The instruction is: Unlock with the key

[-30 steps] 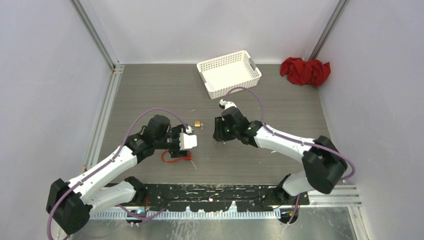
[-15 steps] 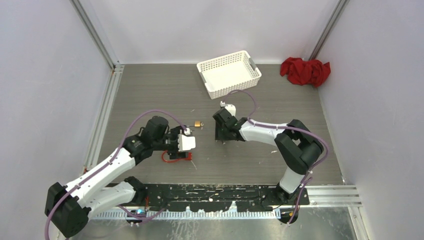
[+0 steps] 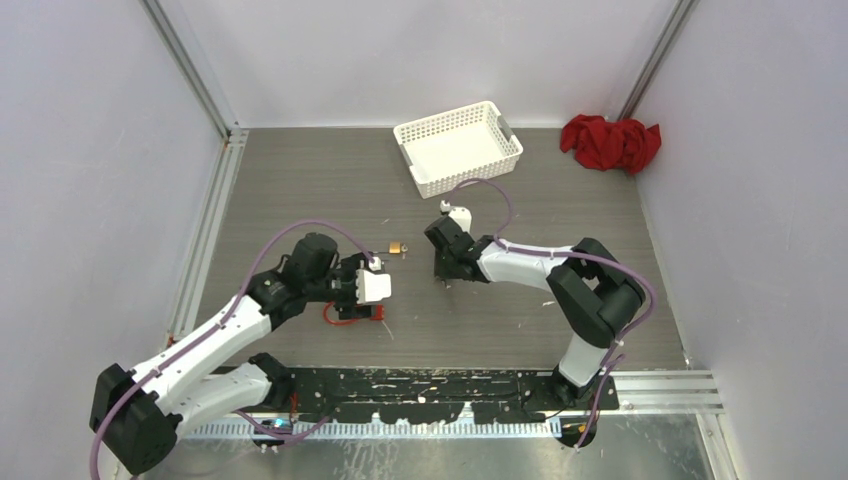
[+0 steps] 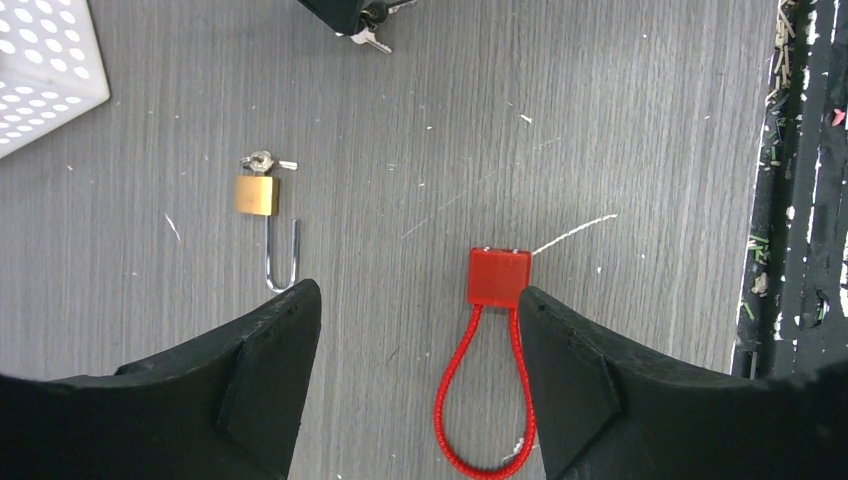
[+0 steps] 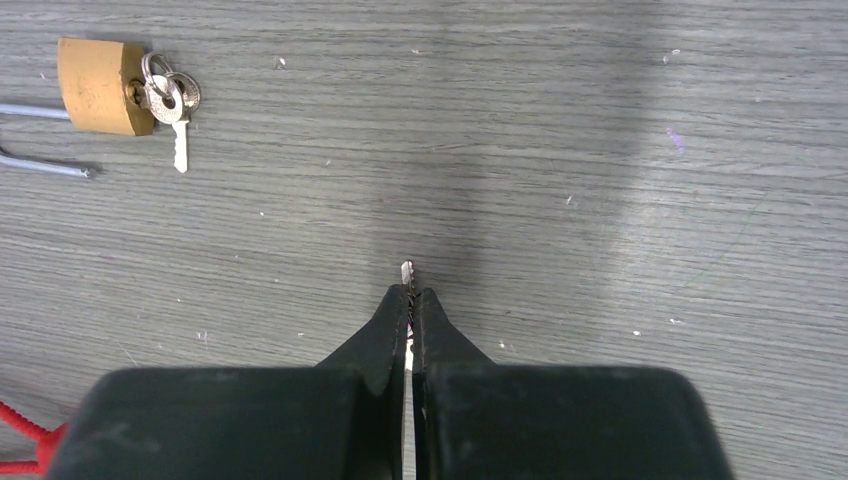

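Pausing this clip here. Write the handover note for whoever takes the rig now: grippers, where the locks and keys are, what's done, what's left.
Left gripper: open, hovering over the red cable lock, not touching it.
Right gripper: shut on a key, tip poking out.
Brass padlock: lies apart, key bunch at its body, one shackle end free.
Done: key gripped.
Left: probably steady the red lock, insert the key, turn.

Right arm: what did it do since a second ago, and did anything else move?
The right gripper pinched shut on a small key, and that arm's elbow swung in to the left. The left gripper stayed open over the red cable lock; the brass padlock did not move.
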Tool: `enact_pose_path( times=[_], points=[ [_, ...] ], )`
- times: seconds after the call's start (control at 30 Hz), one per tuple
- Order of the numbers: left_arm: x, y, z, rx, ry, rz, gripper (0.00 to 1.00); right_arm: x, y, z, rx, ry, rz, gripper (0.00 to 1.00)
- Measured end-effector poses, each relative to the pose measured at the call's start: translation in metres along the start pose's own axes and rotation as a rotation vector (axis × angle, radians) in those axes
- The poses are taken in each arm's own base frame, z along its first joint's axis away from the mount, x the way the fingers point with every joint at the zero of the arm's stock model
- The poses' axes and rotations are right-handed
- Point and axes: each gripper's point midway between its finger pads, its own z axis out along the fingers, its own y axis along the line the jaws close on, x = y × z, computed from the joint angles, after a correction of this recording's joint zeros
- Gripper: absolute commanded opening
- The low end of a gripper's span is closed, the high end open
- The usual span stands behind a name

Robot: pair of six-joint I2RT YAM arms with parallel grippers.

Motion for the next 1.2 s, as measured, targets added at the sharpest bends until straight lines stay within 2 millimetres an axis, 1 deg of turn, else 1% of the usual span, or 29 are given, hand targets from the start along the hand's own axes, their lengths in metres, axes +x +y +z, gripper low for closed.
enact_pose_path(
  times=[0.17,0.27,0.33,0.5,0.57,0.67,0.8,0.9,0.97,1.1,1.2],
  points=[
    [0.003,-0.001,0.002,0.008,0.01,-0.019,0.73,-0.001,0.002,-0.004,-0.019,-0.008,-0.008,0.01],
    [0.003,-0.001,0.003,0.005,0.011,-0.036,0.73,0.002,0.005,-0.017,-0.071,0.0,-0.02,0.01],
    [0.002,0.001,0.003,-0.004,0.007,-0.036,0.73,0.001,0.012,-0.031,-0.135,-0.001,-0.03,0.01],
    [-0.002,0.01,0.004,-0.039,-0.006,-0.029,0.73,-0.011,0.041,-0.075,-0.352,-0.041,-0.074,0.01],
    [-0.002,0.011,0.005,-0.04,-0.007,-0.029,0.73,-0.017,0.047,-0.091,-0.408,-0.061,-0.094,0.01],
    [-0.001,0.011,0.009,-0.035,-0.002,-0.032,0.73,-0.019,0.053,-0.104,-0.462,-0.072,-0.119,0.01],
    [-0.004,0.015,0.01,-0.047,-0.018,-0.034,0.73,-0.01,0.065,-0.12,-0.567,-0.036,-0.147,0.01],
    [-0.015,0.016,0.008,-0.051,-0.062,-0.044,0.71,-0.006,0.079,-0.141,-0.684,-0.016,-0.162,0.01],
    [-0.025,0.014,0.005,-0.047,-0.103,-0.055,0.65,-0.007,0.089,-0.158,-0.773,-0.017,-0.177,0.01],
    [-0.055,0.007,-0.006,-0.02,-0.201,-0.07,0.53,-0.006,0.105,-0.188,-0.919,-0.001,-0.193,0.01],
    [-0.079,0.001,-0.015,0.017,-0.272,-0.096,0.45,-0.003,0.113,-0.202,-0.994,0.023,-0.206,0.01]
  ],
)
